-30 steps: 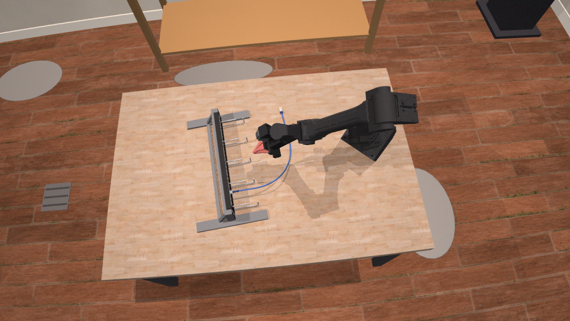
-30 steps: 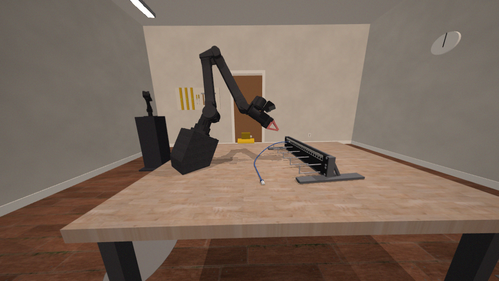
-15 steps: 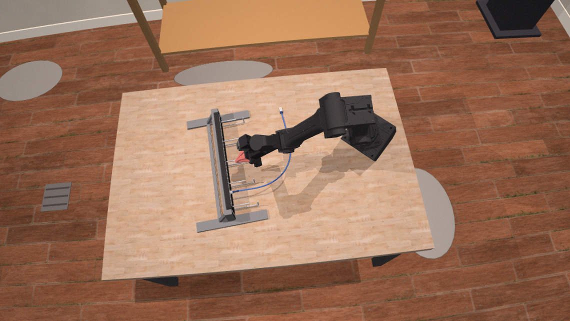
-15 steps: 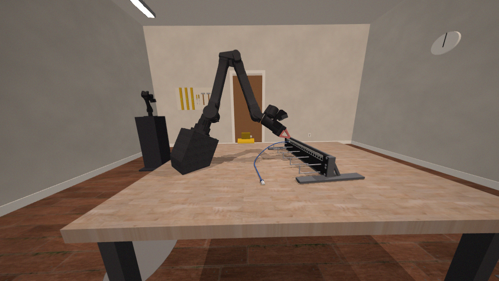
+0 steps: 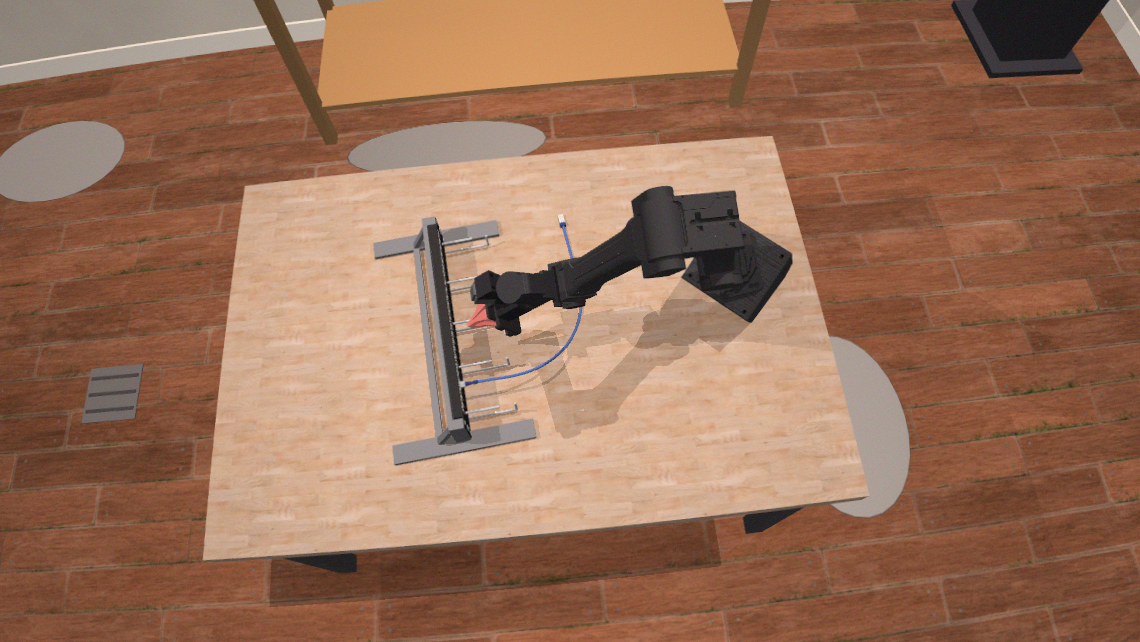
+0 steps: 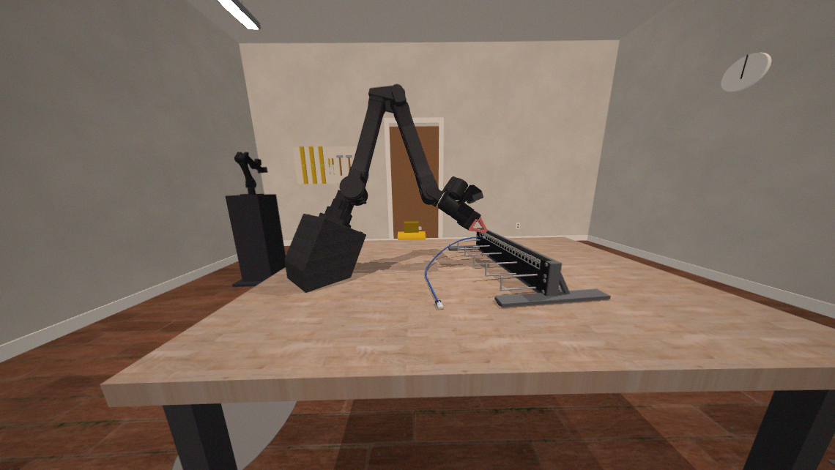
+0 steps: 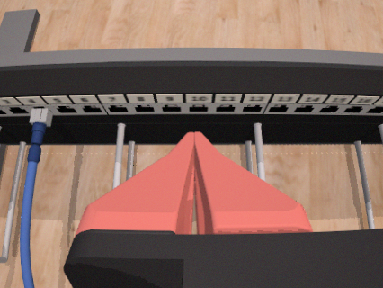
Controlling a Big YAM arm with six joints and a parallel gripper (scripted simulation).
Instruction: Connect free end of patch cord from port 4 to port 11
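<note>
- Standing at the left of the top view, the rack rests on the counter, its numbered front toward the arm.
- In that front, the fixed plug sits in port 4, while port 11 has no plug in it.
- Next comes the end effector, fully closed with its red tips together and nothing gripped, by the panel below the plate that seems to read 10; whether it touches cannot be told.
- The blue cord bows out from port 4 and passes under the arm to its free plug, lying on the counter away from the rack.
- Farthest right is the arm's base.

Claw now much nearer rack front.
</note>
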